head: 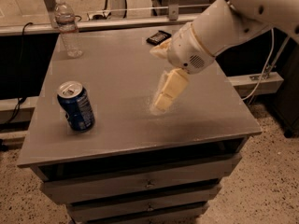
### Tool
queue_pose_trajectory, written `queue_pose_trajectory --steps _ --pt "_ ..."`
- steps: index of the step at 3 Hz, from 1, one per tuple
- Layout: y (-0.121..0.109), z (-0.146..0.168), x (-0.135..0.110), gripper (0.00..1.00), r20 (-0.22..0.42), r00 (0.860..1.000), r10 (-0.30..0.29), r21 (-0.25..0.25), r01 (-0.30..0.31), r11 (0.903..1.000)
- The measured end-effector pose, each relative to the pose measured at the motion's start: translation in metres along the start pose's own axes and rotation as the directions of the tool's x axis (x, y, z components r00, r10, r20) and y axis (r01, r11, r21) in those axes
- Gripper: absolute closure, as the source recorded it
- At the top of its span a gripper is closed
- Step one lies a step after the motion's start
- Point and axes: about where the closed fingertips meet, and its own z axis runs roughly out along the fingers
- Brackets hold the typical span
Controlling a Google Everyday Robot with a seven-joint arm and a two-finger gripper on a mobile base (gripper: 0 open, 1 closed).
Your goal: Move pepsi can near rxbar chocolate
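Note:
The blue pepsi can [76,107] stands upright near the front left of the grey table [117,69], silver top and pull tab showing. The black rxbar chocolate [157,37] lies flat at the far edge of the table, partly hidden behind my arm. My gripper [161,104] hangs over the middle of the table, pointing down and to the left, well to the right of the can and in front of the bar. It holds nothing that I can see.
A clear plastic water bottle [67,27] stands at the far left corner of the table. My white arm [219,27] reaches in from the upper right. The table has drawers [149,183] below its front edge. A rail runs behind it.

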Motion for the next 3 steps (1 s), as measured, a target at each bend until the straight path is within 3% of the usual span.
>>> queue_pose_trajectory --steps 1,2,3 --pt "-0.004 0.044 -0.047 0.0 0.184 0.982 -0.043 -0.052 0.053 0.9972" --pt "0.002 0.077 -0.079 0.0 0.319 0.945 -0.067 -0.08 0.098 0.992" --pt "0.009 0.106 -0.099 0.0 0.396 0.916 -0.065 -0.11 0.117 0.9871"
